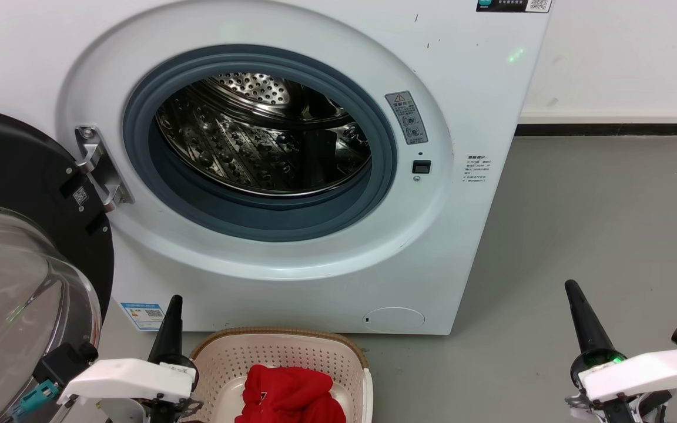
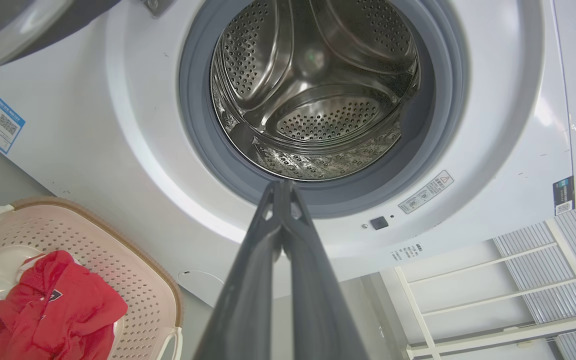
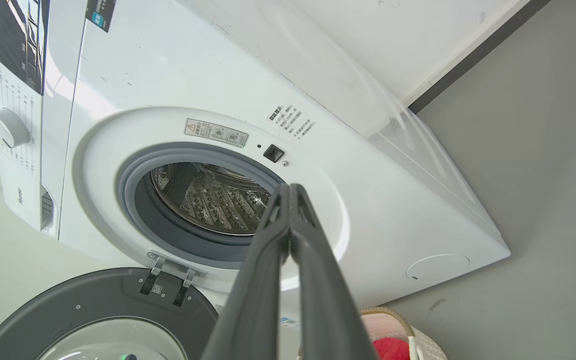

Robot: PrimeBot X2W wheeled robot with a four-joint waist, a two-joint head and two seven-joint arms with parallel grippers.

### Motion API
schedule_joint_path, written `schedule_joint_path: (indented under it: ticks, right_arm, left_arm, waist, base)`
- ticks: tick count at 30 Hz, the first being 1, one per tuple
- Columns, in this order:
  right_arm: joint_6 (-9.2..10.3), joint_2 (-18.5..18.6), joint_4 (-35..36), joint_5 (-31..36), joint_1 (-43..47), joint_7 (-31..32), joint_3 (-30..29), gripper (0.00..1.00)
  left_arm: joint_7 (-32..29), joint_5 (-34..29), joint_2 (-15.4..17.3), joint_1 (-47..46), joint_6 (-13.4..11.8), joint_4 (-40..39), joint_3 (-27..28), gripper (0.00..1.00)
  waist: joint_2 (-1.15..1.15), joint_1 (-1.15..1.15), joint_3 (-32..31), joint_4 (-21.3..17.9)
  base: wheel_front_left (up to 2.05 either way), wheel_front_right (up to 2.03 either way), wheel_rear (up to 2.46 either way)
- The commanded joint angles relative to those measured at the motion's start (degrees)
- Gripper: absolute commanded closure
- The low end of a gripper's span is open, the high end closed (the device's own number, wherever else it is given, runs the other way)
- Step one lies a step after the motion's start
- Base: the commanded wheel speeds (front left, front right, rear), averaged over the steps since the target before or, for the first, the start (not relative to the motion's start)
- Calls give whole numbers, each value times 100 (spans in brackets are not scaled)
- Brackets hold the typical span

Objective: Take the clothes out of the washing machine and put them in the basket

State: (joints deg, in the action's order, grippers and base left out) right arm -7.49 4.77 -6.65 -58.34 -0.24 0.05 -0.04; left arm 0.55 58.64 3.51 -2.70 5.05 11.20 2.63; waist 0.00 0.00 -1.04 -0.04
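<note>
Nearest us, our left gripper (image 1: 173, 314) and right gripper (image 1: 578, 310) have their fingers pressed together, empty. Just right of the left gripper, the nearer arm, sits the basket (image 1: 280, 336), the clothes (image 1: 288, 390) lying in it as a crumpled red heap. Beyond, the washing machine (image 1: 462, 235) has its door (image 1: 21, 170) open and its drum (image 1: 262, 147) looks bare; we judge nothing is left to fetch

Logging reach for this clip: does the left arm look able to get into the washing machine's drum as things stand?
Probably yes. The door is swung wide open, and nothing lies between the left gripper and the drum; the basket sits low on the floor, off that path.
</note>
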Motion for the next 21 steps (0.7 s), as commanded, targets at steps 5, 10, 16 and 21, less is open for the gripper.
schedule_joint_path:
  ticks: [5,10,16,21]
  right_arm:
    - [-1,39,-46,-435,-208,51,-51,100]
    - [-1,39,-116,-764,-254,92,-82,100]
    - [-1,38,-194,-1135,-292,132,-118,100]
    - [-1,35,-255,-1428,-338,164,-149,100]
  left_arm:
    - [-89,394,6,-174,60,-10,70,100]
    - [-155,699,-2,-197,76,20,102,100]
    - [-230,1046,-9,-221,107,53,140,100]
    - [-288,1316,-15,-241,115,81,173,100]
  waist:
    - [0,0,9,0]
    - [0,0,18,1]
    - [0,0,29,1]
    - [0,0,38,1]
  base:
    - [0,0,0]
    - [0,0,0]
    - [0,0,0]
    - [0,0,0]
